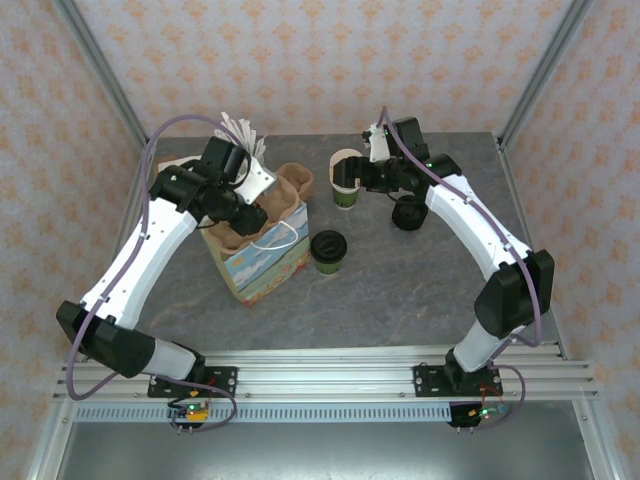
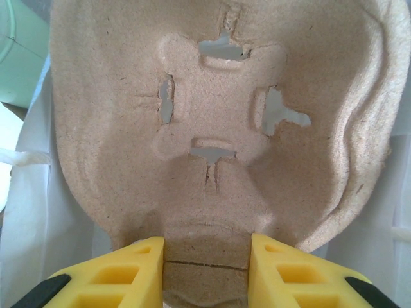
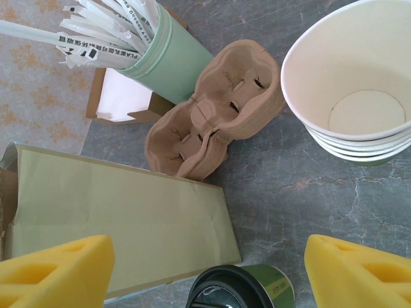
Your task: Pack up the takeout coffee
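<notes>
Currently the grey marbled tabletop (image 1: pixel 400 290) carries a printed paper gift bag (image 1: pixel 262 258) left of centre, and my left gripper (image 2: pixel 207 249) is clamped on the middle of a brown moulded-pulp cup carrier (image 2: pixel 212 109) in the bag's open mouth. The takeout coffee (image 1: pixel 327 250), a cream-and-green paper cup with a round black lid, stands just right of the bag, ungripped. My right gripper (image 3: pixel 209 263) hangs with its fingers apart near the stack of lidless cups (image 1: pixel 345 180).

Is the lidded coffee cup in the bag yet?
Out. The takeout coffee stands upright on the table, beside the paper bag, lid on.
</notes>
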Controlling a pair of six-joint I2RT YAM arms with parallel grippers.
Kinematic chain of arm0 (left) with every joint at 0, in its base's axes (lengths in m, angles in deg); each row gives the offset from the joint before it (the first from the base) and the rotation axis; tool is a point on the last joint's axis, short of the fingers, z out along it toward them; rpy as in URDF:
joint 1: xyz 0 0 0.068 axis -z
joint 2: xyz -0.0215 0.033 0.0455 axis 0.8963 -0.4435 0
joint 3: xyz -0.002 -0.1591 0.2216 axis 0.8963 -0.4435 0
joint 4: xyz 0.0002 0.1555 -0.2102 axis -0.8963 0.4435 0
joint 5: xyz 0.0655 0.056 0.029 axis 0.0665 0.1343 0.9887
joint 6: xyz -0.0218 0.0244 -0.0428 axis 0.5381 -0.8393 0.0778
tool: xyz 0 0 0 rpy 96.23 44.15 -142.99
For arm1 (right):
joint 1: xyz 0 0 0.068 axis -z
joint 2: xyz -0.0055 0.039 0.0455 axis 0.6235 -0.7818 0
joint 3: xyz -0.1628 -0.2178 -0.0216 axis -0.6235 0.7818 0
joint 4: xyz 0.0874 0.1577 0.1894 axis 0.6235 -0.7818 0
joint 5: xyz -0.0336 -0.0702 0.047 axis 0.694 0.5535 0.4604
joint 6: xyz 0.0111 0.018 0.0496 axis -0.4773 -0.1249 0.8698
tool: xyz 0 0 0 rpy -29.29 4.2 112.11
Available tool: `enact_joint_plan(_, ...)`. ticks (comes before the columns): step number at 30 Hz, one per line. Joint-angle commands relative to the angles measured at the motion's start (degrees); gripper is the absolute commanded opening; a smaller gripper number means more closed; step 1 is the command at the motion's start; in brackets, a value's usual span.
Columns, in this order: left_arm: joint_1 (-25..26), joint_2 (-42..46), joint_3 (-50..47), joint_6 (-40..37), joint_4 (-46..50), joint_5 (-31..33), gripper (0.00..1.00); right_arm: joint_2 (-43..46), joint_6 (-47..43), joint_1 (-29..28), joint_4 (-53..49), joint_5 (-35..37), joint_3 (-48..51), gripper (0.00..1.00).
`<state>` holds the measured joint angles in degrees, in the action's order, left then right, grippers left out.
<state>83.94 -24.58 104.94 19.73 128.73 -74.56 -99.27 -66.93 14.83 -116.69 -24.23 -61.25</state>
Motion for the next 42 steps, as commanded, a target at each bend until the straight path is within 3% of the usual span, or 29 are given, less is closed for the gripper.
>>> enact_joint_plan(1,0.79,-0.15,2.88,-0.10,1.51,1.23,0.33,0.66,0.12,-0.34,0.77,0.10,-0.76,0.78)
enact_joint_plan(34,2.13,-1.20,-1.13,-0.68,2.15,3.79,0.34,1.39,-0.03,-0.36,1.13,0.49,1.09,0.79)
enact_joint_plan(42,2.08,2.31,-2.56,0.02,0.27,3.69,0.34,1.65,-0.15,-0.35,1.05,0.61,1.09,0.78)
